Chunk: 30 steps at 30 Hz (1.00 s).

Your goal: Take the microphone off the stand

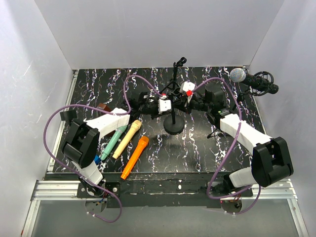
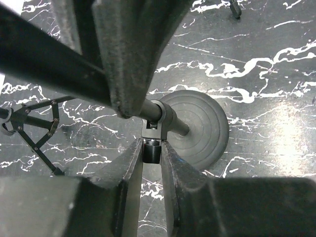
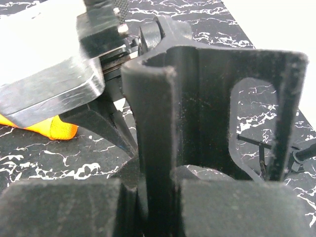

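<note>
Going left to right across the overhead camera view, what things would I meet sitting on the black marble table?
Green plastic toy microphone → yellow toy microphone → orange toy microphone → round black base of the microphone stand → black microphone with a silver mesh head.

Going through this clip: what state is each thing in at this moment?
Stand: upright on its round base.
Left tool: closed on the clamp knob.
Right tool: shut at the stand's pole; grip unclear.
Silver-headed microphone: seated in its shock mount, back right.
Green mic: lying flat, loose.
Yellow mic: lying flat, loose.
Orange mic: lying flat, loose.
</note>
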Each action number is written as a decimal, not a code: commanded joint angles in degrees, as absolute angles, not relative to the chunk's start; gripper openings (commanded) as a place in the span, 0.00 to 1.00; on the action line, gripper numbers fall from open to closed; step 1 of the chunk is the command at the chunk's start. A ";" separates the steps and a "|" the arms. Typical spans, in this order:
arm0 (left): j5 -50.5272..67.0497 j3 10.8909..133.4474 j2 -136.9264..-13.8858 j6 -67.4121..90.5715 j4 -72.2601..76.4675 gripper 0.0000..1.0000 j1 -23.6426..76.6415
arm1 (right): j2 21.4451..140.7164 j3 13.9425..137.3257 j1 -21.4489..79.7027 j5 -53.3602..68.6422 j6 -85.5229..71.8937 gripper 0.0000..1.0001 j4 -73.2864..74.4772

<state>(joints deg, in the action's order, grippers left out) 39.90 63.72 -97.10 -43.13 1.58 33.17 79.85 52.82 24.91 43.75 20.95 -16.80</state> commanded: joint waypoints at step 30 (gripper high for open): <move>81.74 87.02 -125.95 60.03 -17.14 0.44 19.34 | 79.01 50.45 25.93 46.14 26.72 0.01 -18.19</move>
<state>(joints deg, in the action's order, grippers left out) 80.53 89.34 -126.39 47.46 -15.11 21.56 79.75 51.44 25.61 43.53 26.57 -19.57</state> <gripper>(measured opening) 0.311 0.103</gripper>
